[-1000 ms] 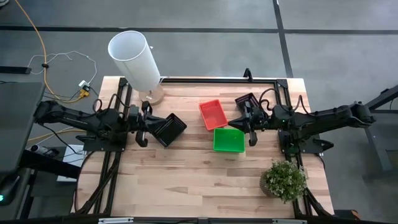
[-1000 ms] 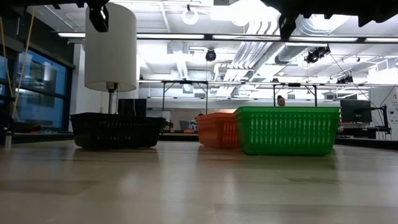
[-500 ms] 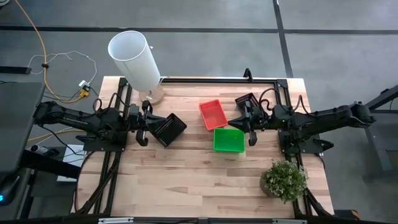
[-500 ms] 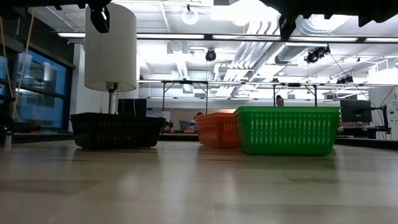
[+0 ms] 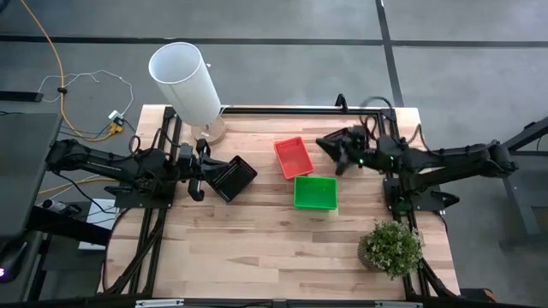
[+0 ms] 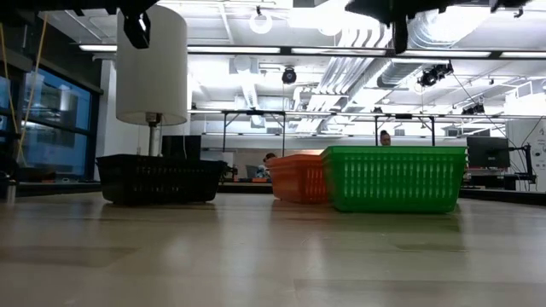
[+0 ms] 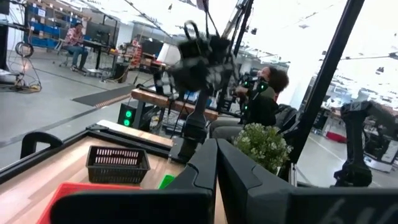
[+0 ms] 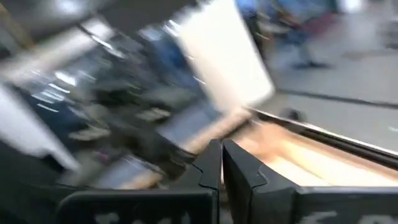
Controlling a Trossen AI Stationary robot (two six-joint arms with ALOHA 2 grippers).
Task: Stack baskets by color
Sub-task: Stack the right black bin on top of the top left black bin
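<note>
Stacks near-sorted: red baskets (image 5: 292, 156) and green baskets (image 5: 314, 192) mid-tabletop, black baskets (image 5: 233, 177) beside shut, empty left end effector (image 5: 199, 171). One stray black basket (image 7: 117, 164) beneath closed, empty right end effector (image 5: 336, 154); unstacked.
</note>
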